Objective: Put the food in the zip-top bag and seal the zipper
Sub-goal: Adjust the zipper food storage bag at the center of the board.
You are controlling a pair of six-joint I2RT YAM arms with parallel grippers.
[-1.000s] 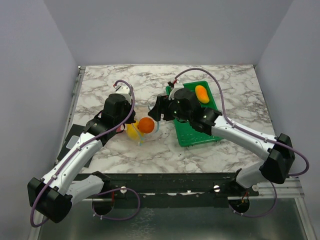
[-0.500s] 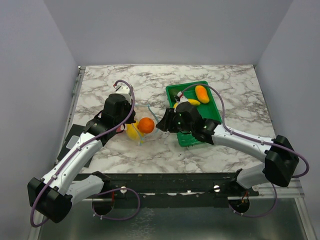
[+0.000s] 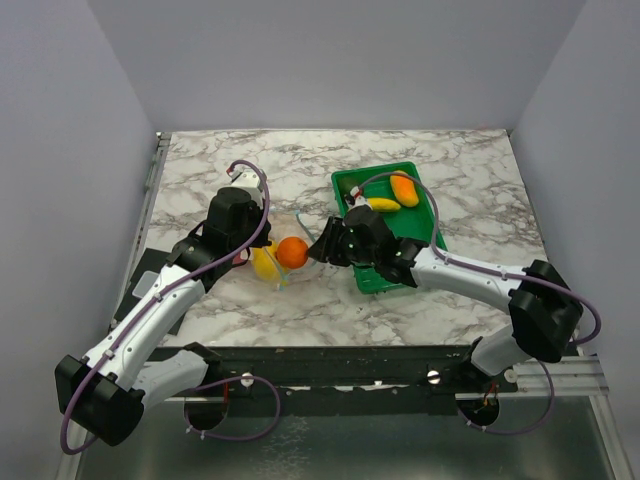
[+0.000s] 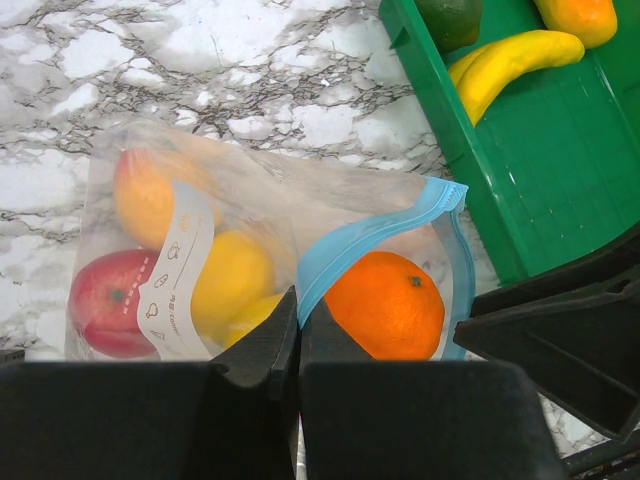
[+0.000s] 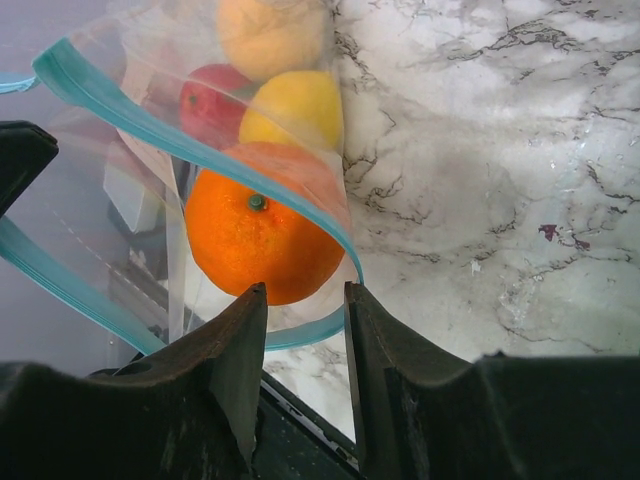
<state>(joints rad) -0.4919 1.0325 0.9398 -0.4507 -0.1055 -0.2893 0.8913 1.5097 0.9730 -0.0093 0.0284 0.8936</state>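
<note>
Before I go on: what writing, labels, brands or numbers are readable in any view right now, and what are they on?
White label on the zip-top bag: a column of small grey icons and a line of print running sideways, too small to read.
Green tray: no writing shows.
Nothing else in the three views carries readable text.

The zip-top bag (image 4: 250, 190) is seen as clear, glossy, crinkled plastic film; its zipper (image 4: 370, 235) as a smoother, light blue plastic strip; its label (image 4: 183, 265) as matt white; the orange (image 4: 385, 305) is finely dimpled with a dull sheen; the banana (image 4: 510, 62) looks like smooth, shiny plastic; the tray (image 4: 560, 190) is moulded green plastic, grid-textured; the table (image 4: 200, 50) is smooth and marble-patterned.
</note>
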